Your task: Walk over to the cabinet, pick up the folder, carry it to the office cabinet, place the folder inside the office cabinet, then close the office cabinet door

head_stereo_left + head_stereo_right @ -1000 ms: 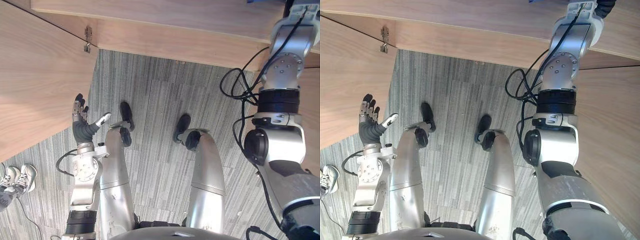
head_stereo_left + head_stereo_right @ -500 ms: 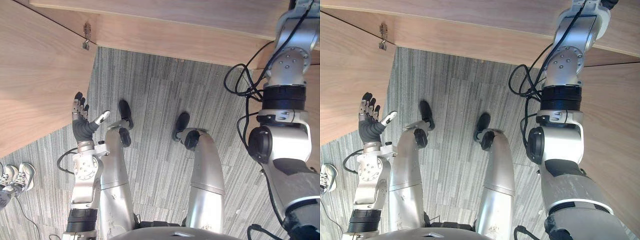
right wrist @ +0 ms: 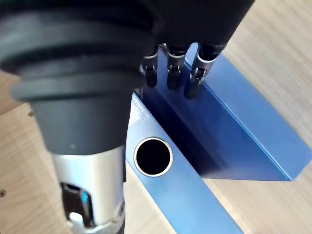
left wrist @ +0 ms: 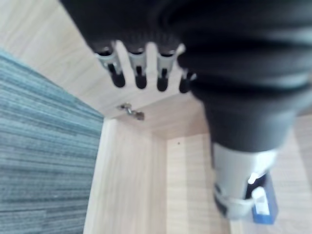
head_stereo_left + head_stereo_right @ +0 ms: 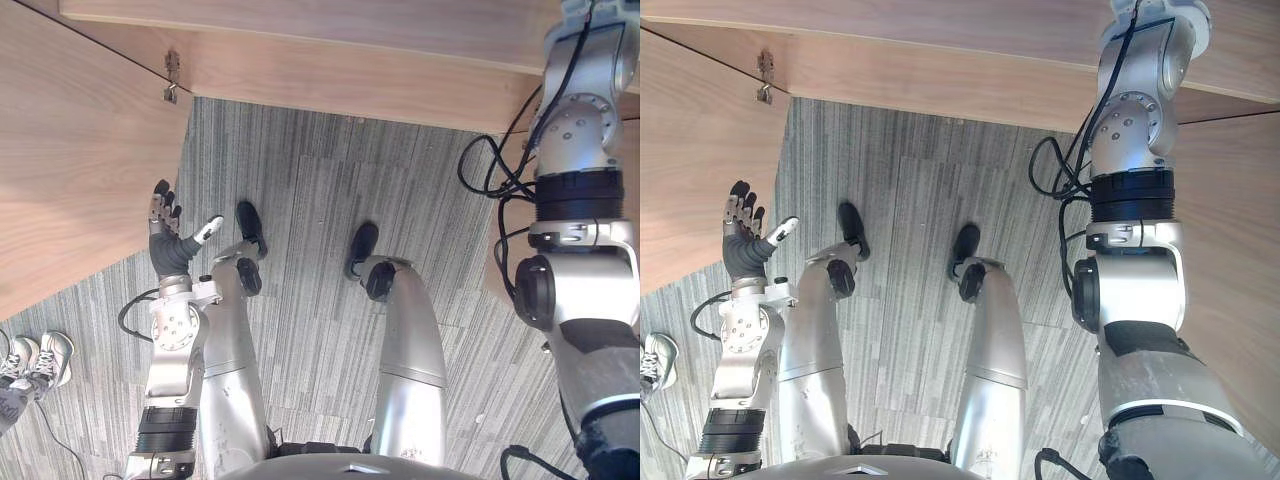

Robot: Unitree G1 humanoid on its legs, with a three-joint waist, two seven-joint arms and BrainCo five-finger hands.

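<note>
A blue box folder (image 3: 243,122) with a round finger hole (image 3: 153,156) in its spine lies on a light wooden shelf (image 3: 278,53). My right hand (image 3: 168,73) is on it: the fingers reach down into its dark inner side and the thumb (image 3: 92,214) stands clear of the spine. In the eye views my right arm (image 5: 1130,200) rises past the cabinet's front edge (image 5: 350,80). My left hand (image 5: 165,235) is raised, open and empty, beside the open wooden door (image 5: 70,150). The left wrist view shows the folder (image 4: 265,207) small inside the cabinet.
A metal hinge (image 5: 172,78) sits where the open door meets the cabinet. A wooden panel (image 5: 1240,250) stands close on my right. Grey striped carpet (image 5: 300,200) runs below. A person's pale shoes (image 5: 35,360) stand at the lower left.
My right arm has reached further up into the cabinet, and the blue corner at the top edge has gone out of sight. My left hand has shifted slightly right.
</note>
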